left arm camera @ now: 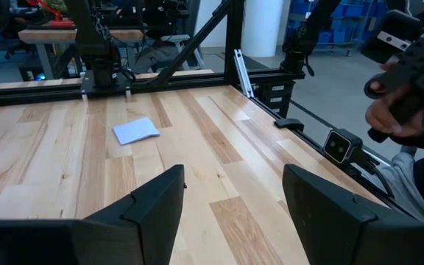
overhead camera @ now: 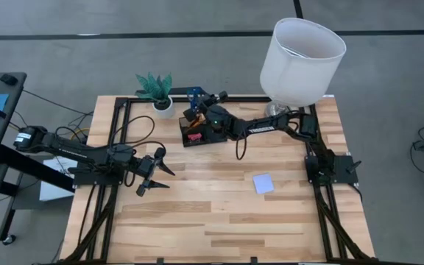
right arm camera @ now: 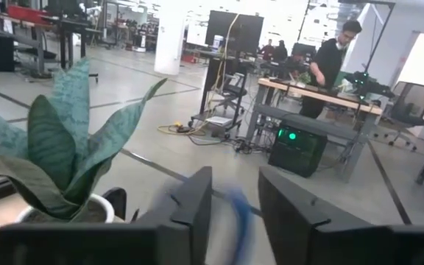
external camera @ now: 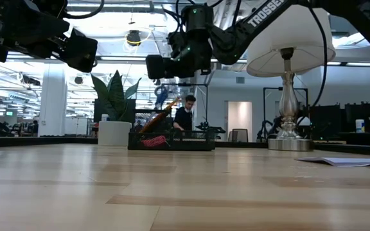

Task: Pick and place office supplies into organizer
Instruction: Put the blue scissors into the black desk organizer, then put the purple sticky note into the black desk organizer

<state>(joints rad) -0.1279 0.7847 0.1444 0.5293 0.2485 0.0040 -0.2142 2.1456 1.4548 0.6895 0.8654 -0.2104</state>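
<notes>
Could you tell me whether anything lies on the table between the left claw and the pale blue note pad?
Nothing visible does. The left claw hangs open over bare wood, and the stretch of table from it to the note pad is clear. The right claw is away at the black organizer.

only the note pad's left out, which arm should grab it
Probably left: its gripper hangs open over bare table facing the note pad, while the right gripper is over the organizer.

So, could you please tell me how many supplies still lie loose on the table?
1: the pale blue note pad lies flat on the table's right half. Others may be hidden inside the organizer under the right pincer.
</notes>
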